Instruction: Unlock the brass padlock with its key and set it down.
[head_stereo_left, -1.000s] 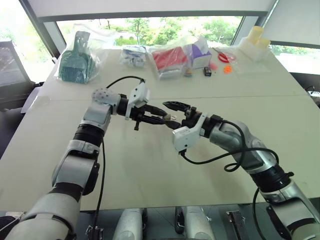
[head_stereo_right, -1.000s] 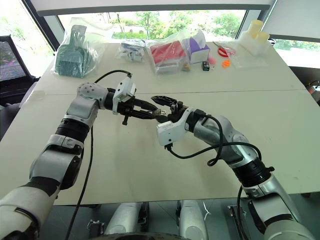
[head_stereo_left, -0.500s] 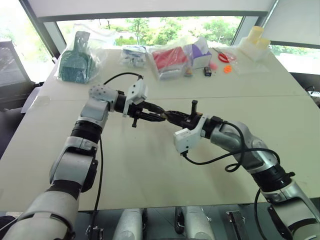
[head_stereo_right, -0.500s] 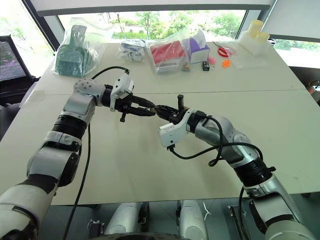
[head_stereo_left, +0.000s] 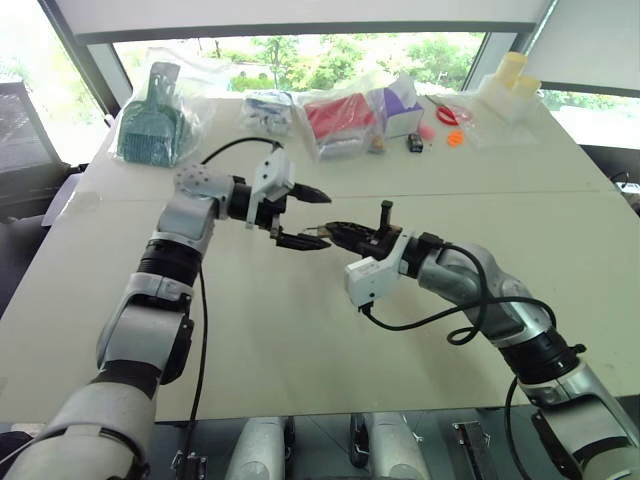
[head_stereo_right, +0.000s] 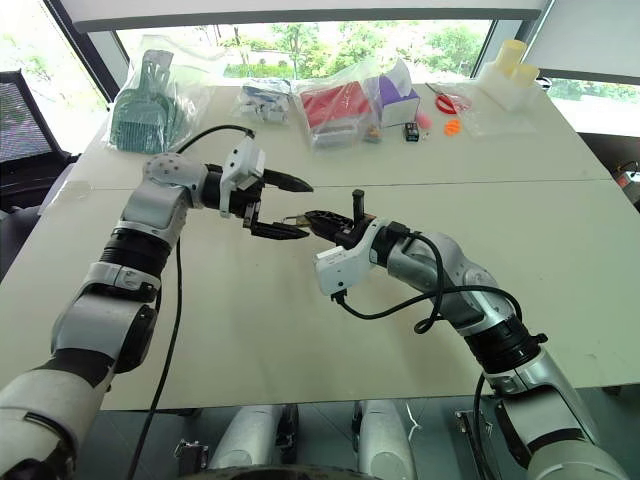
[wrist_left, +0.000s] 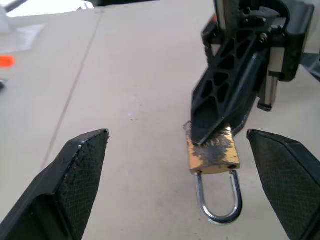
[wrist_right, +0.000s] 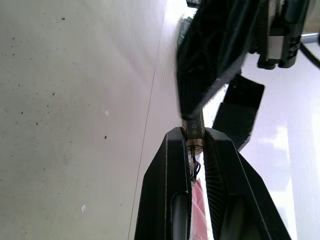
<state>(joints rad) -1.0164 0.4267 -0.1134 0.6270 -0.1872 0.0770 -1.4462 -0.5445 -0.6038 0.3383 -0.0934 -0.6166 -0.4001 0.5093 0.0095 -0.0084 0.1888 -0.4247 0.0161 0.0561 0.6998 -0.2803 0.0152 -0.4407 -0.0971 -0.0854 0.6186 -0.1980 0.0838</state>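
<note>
The brass padlock (wrist_left: 212, 152) is held about level over the table, its shackle pointing left, and both shackle legs meet its body. My right gripper (head_stereo_left: 330, 231) is shut on the body's right end, black fingers (wrist_left: 227, 85) pinching it, and a sliver of metal shows between the tips in the right wrist view (wrist_right: 193, 131). My left gripper (head_stereo_left: 320, 218) faces it from the left, open, with one finger (wrist_left: 75, 185) on each side of the padlock and touching nothing. I cannot make out the key.
Along the table's far edge lie a bagged green dustpan (head_stereo_left: 155, 110), a bag with something red (head_stereo_left: 340, 115), a purple box (head_stereo_left: 402, 103), small orange bits (head_stereo_left: 455, 138) and white containers (head_stereo_left: 510, 82). A seam (head_stereo_left: 560, 192) crosses the beige tabletop.
My left gripper, shut at the padlock before, has opened and drawn back slightly to the left. The right gripper was open a second ago and has closed on the padlock.
</note>
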